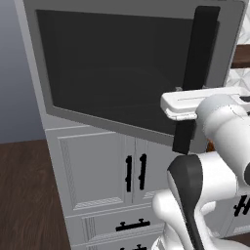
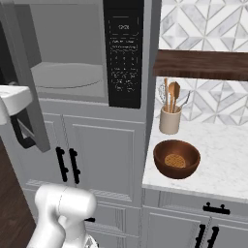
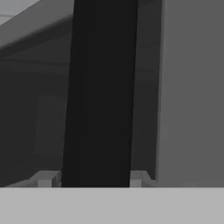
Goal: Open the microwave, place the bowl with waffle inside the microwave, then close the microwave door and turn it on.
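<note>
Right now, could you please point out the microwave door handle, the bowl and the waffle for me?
microwave door handle [image 1: 197,68]: left base view, on the black bar's upper half.
bowl [image 2: 160,159]: right base view, on its left outer wall.
waffle [image 2: 175,160]: right base view, on the middle of the piece.

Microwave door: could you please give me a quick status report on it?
Pincer straddling the door handle, grip state unclear. Microwave door swung partly open, turntable showing. Bowl with waffle waiting on the counter. Nothing in the way.
</note>
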{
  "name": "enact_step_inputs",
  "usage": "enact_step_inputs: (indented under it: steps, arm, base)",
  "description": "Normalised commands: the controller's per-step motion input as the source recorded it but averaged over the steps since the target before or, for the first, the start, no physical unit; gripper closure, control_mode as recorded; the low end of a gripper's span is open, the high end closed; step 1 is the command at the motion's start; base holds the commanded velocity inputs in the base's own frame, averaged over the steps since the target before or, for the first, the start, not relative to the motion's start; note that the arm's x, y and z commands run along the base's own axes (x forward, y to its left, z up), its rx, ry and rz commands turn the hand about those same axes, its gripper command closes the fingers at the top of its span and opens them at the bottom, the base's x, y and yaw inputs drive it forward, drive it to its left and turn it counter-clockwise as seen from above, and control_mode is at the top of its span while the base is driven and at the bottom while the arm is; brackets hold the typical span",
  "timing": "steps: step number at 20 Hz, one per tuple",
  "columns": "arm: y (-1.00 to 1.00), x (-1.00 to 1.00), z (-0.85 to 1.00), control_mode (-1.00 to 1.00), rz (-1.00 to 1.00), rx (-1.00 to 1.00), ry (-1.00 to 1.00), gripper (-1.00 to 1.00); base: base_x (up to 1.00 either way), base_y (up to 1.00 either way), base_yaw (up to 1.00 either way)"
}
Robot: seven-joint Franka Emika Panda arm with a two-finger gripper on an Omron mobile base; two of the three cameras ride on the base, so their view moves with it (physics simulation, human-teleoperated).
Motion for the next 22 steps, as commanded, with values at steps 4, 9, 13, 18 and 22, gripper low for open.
enact_step_inputs:
  steps: [4, 9, 13, 18, 22]
  arm:
    - [0.00, -0.02, 0.00, -1.00, 0.00, 0.00, 0.00, -1.00]
    - [0.00, -0.08, 0.00, -1.00, 0.00, 0.00, 0.00, -1.00]
    - [-0.02, -0.42, 0.00, -1.00, 0.01, 0.00, 0.00, -1.00]
    - [-0.18, -0.82, 0.02, -1.00, 0.15, 0.00, 0.00, -1.00]
    - [-0.78, -0.40, 0.16, -1.00, 0.24, 0.02, 0.00, -1.00]
  base:
    - [0.00, 0.00, 0.00]
    - [0.00, 0.00, 0.00]
    - [0.00, 0.00, 0.00]
    - [0.00, 0.00, 0.00]
    - [0.00, 0.00, 0.00]
